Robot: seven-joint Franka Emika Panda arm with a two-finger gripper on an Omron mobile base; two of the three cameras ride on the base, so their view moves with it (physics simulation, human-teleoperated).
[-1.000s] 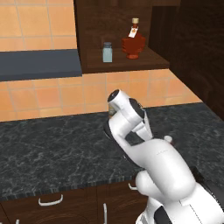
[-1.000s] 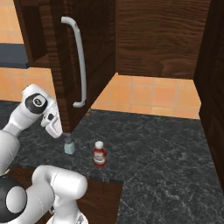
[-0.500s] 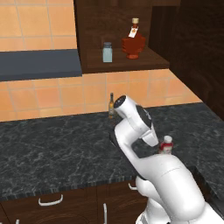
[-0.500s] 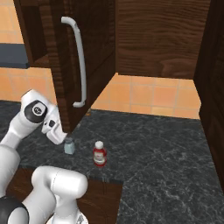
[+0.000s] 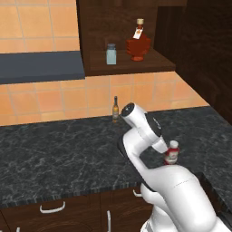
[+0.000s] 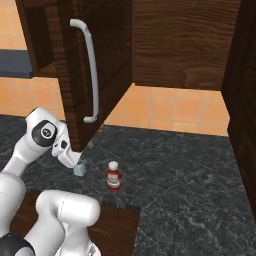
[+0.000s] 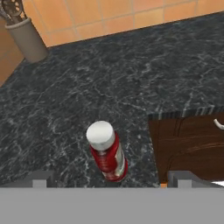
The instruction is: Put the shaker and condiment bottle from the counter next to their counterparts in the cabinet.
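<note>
cabinet [image 5: 127,41]: dark wood wall unit, above and beyond the hand; door swung open, white handle seen in right base view.
table [image 5: 54,149]: black marbled stone, under the hand, dark drawers with white handles below.
arm: white, bent low over the table's front edge.
hand [image 6: 75,162]: down by the shaker, just above the table; fingers mostly hidden, cannot tell if wide or narrow or gripping.
flask [image 5: 138,43]: wide red, tan stopper, on cabinet shelf, well above the hand.
twin shaker [image 5: 111,54]: on same shelf, just beside the flask.
utensil holder [image 7: 28,41]: grey cup, far from the hand, by the tile wall.
condiment bottle [image 6: 114,176]: red, white cap, upright on table just beside the hand, near front edge.
brown bottle [image 5: 115,108]: slim, against the wall, beyond the hand.
shaker [image 6: 79,170]: pale blue-grey, on table right at the hand, touching or not unclear.
</note>
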